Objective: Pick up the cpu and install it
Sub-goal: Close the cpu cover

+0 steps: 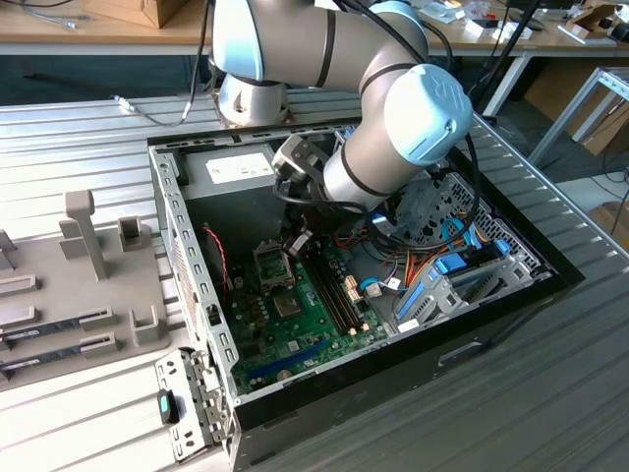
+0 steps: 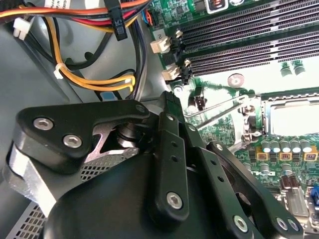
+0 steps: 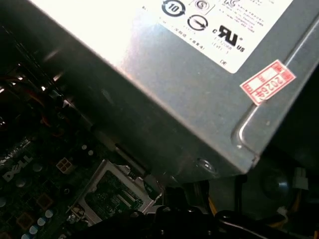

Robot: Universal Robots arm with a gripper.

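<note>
The cpu is in the socket. My gripper (image 1: 297, 242) hangs inside the open computer case, low over the green motherboard (image 1: 314, 324) and just beside the metal-framed cpu socket (image 1: 273, 264). In the second wrist view the gripper's black linkage (image 2: 169, 149) fills the foreground. The socket (image 2: 291, 117) lies beyond it with a pale surface inside its frame and its thin metal lever (image 2: 219, 107) raised. In the first wrist view the socket frame (image 3: 117, 196) lies close to the power-supply box.
The grey power-supply box (image 1: 231, 169) sits right behind the socket. Memory slots (image 1: 334, 290) and coloured cables (image 2: 89, 59) flank the gripper. A drive cage (image 1: 462, 285) stands at the case's right side. A grey fixture (image 1: 79, 295) holding memory sticks lies outside the case.
</note>
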